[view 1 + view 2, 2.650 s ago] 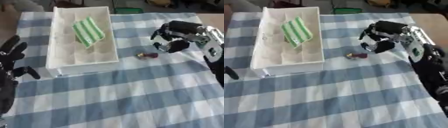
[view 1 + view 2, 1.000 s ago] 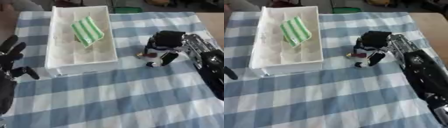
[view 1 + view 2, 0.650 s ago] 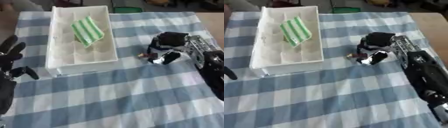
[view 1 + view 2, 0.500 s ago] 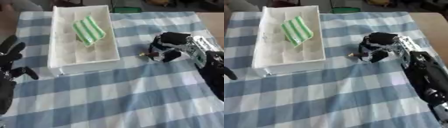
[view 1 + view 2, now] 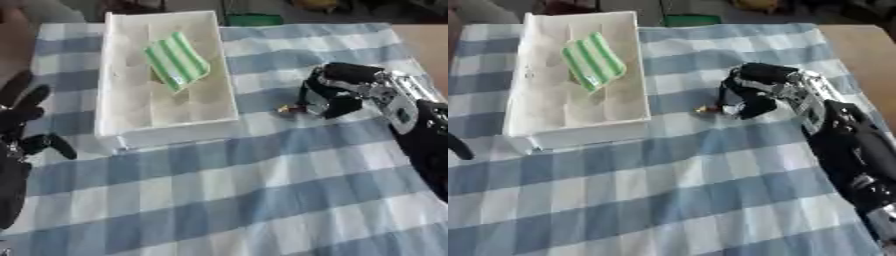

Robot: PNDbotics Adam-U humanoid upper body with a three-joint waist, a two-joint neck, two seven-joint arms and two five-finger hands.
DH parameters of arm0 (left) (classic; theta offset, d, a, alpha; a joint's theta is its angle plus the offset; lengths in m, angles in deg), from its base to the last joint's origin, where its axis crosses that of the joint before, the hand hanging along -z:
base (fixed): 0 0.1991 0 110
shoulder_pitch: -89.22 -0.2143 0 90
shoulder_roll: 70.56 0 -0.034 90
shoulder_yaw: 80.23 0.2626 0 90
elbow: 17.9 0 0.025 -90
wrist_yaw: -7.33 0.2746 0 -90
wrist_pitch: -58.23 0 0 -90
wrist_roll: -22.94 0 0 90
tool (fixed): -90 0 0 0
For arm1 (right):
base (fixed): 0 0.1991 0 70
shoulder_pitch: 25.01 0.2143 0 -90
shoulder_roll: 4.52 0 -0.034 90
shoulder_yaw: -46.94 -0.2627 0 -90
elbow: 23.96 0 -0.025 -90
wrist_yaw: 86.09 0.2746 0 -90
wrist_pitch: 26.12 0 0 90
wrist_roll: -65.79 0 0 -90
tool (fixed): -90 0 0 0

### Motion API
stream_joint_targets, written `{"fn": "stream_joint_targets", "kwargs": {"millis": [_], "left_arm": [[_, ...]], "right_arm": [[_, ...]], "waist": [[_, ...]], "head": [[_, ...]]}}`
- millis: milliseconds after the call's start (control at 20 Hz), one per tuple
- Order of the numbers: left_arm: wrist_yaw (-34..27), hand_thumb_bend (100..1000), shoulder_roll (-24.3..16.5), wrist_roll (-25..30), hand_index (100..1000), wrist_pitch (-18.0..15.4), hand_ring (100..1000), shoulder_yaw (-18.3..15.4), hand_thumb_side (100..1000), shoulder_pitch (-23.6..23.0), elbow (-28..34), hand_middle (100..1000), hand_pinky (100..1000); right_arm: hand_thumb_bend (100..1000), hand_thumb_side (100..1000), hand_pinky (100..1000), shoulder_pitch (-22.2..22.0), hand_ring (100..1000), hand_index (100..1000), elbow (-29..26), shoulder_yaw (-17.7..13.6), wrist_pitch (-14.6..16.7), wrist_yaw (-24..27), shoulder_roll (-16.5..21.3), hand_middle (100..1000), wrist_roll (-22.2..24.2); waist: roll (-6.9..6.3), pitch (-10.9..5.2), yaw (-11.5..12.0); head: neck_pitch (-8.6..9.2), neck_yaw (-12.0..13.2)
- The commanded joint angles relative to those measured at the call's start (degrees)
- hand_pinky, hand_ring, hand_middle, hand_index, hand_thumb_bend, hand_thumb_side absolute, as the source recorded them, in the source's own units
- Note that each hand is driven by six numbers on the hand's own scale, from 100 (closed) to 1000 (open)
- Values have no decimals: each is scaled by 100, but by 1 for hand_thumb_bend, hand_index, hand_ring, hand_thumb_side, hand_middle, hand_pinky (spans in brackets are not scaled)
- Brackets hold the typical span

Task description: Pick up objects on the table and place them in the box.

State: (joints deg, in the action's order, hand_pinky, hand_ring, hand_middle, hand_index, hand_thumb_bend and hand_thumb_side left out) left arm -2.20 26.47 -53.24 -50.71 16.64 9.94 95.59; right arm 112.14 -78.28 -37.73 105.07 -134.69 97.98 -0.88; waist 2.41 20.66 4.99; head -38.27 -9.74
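A white box sits on the desk, which has a blue and white checked cloth. A green striped cloth lies inside. The right hand curls down over a small object beside the box. The left hand rests open at the left edge.

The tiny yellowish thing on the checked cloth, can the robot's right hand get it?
Probably yes. The right hand is right beside the tiny yellowish thing on the blue-and-white checked cloth, fingers curled down next to it, with nothing between them. Whether it already grips it cannot be told.
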Motion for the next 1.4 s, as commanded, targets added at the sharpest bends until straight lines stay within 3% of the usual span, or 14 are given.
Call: {"fn": "stream_joint_targets", "kwargs": {"millis": [50,550,600,1400], "left_arm": [[-8,185,-12,19,792,-15,1000,14,744,51,111,996,466],[-5,186,-23,17,792,-5,1000,10,744,45,111,996,466],[-4,187,-24,16,792,-4,1000,10,743,45,111,996,466],[15,188,-14,7,792,9,1000,1,745,38,111,998,466]], "right_arm": [[224,733,267,111,285,661,-184,-13,711,-12,217,242,709],[302,711,287,73,298,681,-549,187,1002,-631,238,255,269],[340,706,298,74,304,691,-577,204,1025,-696,243,262,216],[334,672,295,28,301,683,-550,259,1078,-1389,223,258,-419]], "waist": [[-6,-118,2],[17,-133,-19],[21,-136,-21],[41,-130,-16]], "head": [[-8,-21],[-17,-6],[-17,-4],[-7,-11]]}}
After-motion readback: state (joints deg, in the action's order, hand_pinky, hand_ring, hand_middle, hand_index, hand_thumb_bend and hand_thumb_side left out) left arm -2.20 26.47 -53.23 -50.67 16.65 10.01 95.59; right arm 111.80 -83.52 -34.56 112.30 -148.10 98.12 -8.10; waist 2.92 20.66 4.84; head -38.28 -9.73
